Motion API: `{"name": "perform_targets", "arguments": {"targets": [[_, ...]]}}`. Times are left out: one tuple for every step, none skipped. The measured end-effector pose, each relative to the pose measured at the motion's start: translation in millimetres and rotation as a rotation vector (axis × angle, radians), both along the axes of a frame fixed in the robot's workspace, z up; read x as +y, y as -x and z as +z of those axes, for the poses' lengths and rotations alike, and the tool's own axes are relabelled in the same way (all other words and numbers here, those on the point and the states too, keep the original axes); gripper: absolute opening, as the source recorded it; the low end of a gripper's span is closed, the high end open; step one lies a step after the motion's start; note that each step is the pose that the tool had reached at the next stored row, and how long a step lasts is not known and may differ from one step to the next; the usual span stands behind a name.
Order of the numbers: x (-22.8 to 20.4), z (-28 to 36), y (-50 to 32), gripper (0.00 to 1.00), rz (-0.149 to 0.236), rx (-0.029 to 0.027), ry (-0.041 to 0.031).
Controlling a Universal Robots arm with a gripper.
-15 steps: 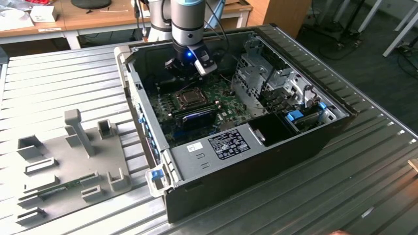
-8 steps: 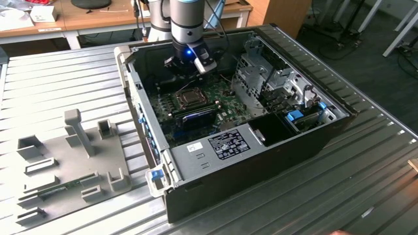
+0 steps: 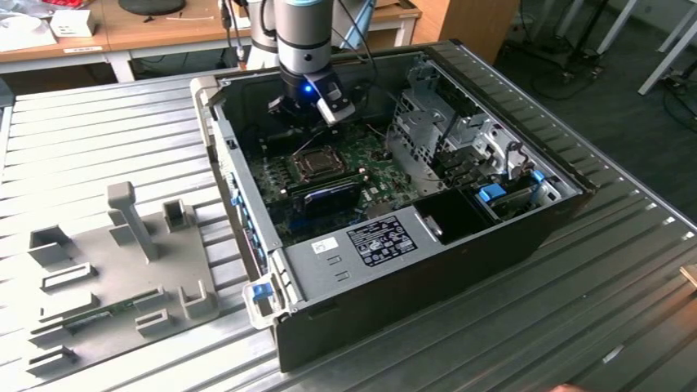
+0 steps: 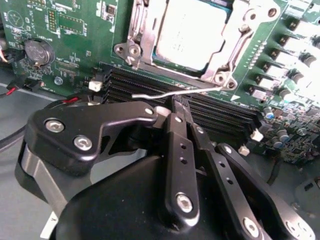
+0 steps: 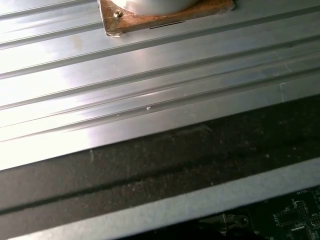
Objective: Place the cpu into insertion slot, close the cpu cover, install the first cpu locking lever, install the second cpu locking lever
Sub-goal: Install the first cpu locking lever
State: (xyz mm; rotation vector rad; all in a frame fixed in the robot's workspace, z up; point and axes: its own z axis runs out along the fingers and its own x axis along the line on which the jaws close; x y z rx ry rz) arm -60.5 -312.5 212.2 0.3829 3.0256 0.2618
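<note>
Black metal gripper: fingers together, empty, tip just beside thin silvery wire locking lever | silvery-tan square cpu sits in metal-rimmed insertion slot, silvery frame cpu cover apparently down | advice: press lever steadily, avoid slip-off.

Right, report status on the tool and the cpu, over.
Tool shut, tips at the wire locking lever. Cpu seated, cpu cover down over it. Memory slots close under the lever.
</note>
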Motion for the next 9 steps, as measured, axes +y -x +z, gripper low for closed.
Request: {"name": "perform_targets", "arguments": {"targets": [[0.0, 0.5, 0.1, 0.11, 0.000, 0.0000, 0.0001], [0.2, 1.1, 0.4, 0.11, 0.000, -0.0002, 0.0001], [0.7, 1.7, 0.7, 0.11, 0.000, -0.0007, -0.0001], [1.1, 2.6, 1.1, 0.11, 0.000, -0.0011, -0.0001], [1.5, 3.6, 1.4, 0.11, 0.000, -0.0016, 0.0000], [2.1, 4.9, 1.8, 0.11, 0.000, -0.0021, -0.0001], [2.5, 6.2, 2.0, 0.11, 0.000, -0.0025, -0.0001], [2.9, 7.4, 2.3, 0.11, 0.000, -0.0029, 0.0000], [3.2, 8.4, 2.5, 0.11, 0.000, -0.0032, -0.0001]]}}
